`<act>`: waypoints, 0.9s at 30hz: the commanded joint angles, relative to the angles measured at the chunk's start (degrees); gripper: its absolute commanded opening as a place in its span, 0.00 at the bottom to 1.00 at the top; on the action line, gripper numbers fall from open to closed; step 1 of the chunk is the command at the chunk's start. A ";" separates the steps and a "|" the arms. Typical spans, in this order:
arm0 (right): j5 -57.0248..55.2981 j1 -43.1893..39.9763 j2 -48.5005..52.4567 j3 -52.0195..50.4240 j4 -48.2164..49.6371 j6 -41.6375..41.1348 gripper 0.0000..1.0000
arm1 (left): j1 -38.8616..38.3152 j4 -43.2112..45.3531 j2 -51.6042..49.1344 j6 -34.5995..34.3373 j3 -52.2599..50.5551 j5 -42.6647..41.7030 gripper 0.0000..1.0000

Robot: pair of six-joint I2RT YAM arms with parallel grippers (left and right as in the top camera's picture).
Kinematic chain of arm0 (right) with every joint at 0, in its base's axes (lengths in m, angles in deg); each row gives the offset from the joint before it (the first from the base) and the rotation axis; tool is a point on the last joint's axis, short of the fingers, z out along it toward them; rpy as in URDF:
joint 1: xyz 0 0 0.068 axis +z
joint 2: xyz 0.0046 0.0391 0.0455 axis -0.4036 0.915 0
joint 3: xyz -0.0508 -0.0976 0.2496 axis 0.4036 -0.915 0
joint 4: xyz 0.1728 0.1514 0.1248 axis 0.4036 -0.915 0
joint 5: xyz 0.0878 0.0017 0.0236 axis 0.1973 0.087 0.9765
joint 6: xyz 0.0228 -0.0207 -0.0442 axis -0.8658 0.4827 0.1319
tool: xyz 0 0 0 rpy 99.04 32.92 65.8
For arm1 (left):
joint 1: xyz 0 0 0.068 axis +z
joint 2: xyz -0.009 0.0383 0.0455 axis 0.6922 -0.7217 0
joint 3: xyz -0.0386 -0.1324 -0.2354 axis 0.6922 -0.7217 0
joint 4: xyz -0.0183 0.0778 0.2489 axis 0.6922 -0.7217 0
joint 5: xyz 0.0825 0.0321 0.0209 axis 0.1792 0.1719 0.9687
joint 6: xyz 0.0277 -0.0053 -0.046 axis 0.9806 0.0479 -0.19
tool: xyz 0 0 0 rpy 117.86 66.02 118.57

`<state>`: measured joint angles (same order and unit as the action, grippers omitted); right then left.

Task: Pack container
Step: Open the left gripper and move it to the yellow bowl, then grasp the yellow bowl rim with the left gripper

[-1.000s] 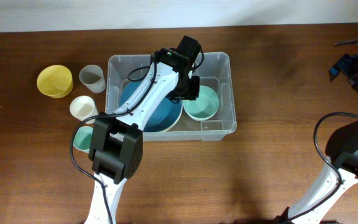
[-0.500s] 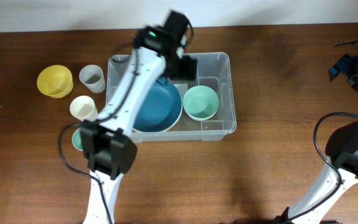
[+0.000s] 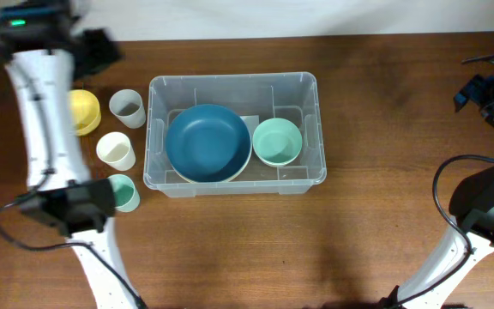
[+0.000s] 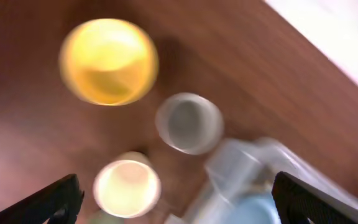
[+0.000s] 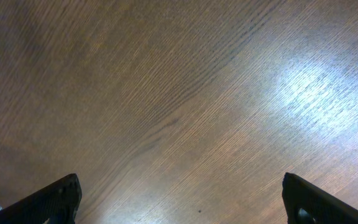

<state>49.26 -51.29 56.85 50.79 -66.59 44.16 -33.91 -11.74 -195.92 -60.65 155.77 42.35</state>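
The left gripper [image 4: 178, 200] is hanging wide open and empty near the far left edge of the table [image 3: 384, 129]. By it, 1 yellow bowl [image 3: 86, 112] and 3 cups are sitting apart: a grey cup [image 3: 127, 107], a cream cup [image 3: 115, 149] and a mint cup [image 3: 124, 192]. The clear container [image 3: 231, 80] is sitting in the middle, holding 2 bowls side by side, a big blue bowl [image 3: 207, 142] and a small mint bowl [image 3: 277, 142]. Bare wood is lying to its right. The right gripper [image 5: 182, 200] is hanging wide open and empty by the right edge.

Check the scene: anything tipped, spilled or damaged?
Nothing stands out. Blue bowl and green bowl sit upright in the container; grey cup, cream cup, teal cup and yellow cup stand upright beside it.
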 commanded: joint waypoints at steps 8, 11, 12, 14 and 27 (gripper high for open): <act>-0.63 0.09 -1.84 -0.20 0.02 -0.44 0.99 | 11.26 1.40 -10.82 -7.32 0.22 -7.06 0.99; -0.63 0.09 -1.84 -0.20 0.00 -0.44 0.99 | 12.26 0.90 -13.70 -7.32 0.15 -7.52 0.99; -0.63 0.09 -1.84 -0.20 0.02 -0.44 0.99 | 12.37 0.76 -14.53 -7.32 0.13 -7.54 0.99; -0.63 0.09 -1.84 -0.20 0.02 -0.44 0.99 | 12.41 0.66 -16.09 -7.34 0.13 -7.39 0.99; -0.63 0.09 -1.84 -0.20 0.02 -0.44 0.99 | 12.41 1.22 -23.98 -12.59 0.09 -2.62 0.99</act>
<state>49.28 -51.29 56.85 50.79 -66.59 44.14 -21.65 -10.34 -218.37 -70.86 155.68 36.89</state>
